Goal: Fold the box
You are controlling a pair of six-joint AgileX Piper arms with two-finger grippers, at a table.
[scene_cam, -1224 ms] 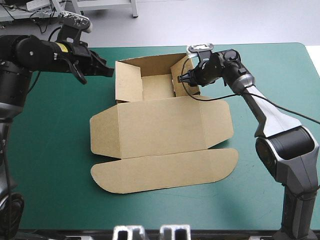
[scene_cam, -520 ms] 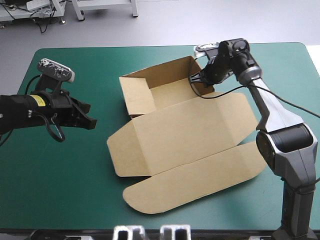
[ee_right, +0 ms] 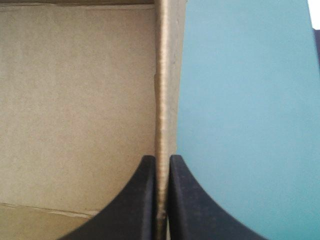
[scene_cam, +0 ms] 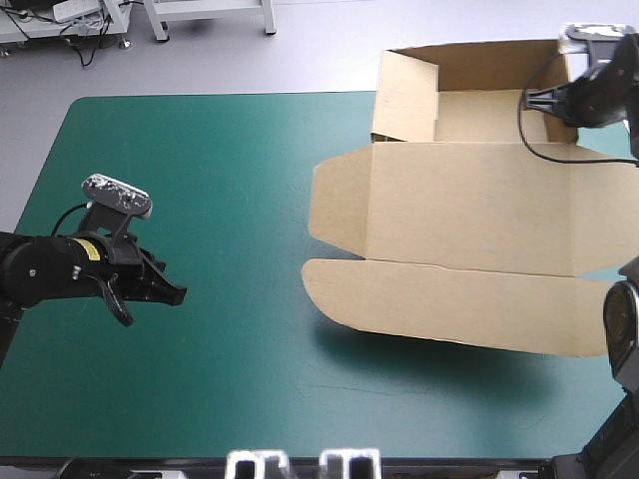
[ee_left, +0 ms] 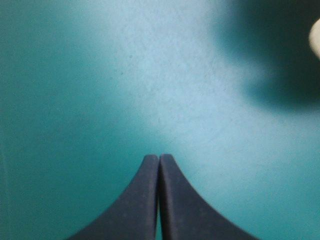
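While the right hand [ee_right: 159, 160] pinches the box [scene_cam: 469, 210] wall, the left hand [ee_left: 159, 157], pressed together, apparently hovers.

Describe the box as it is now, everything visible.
The box is a cut sheet of brown board, half formed: an open tray with raised walls at the far right, partly past the table's far edge, and the lid panel spread toward the near side with a side flap and a round-cornered front flap. A shadow under that flap suggests it is raised above the table. The right gripper is shut on the tray's right wall; the left gripper is well clear.
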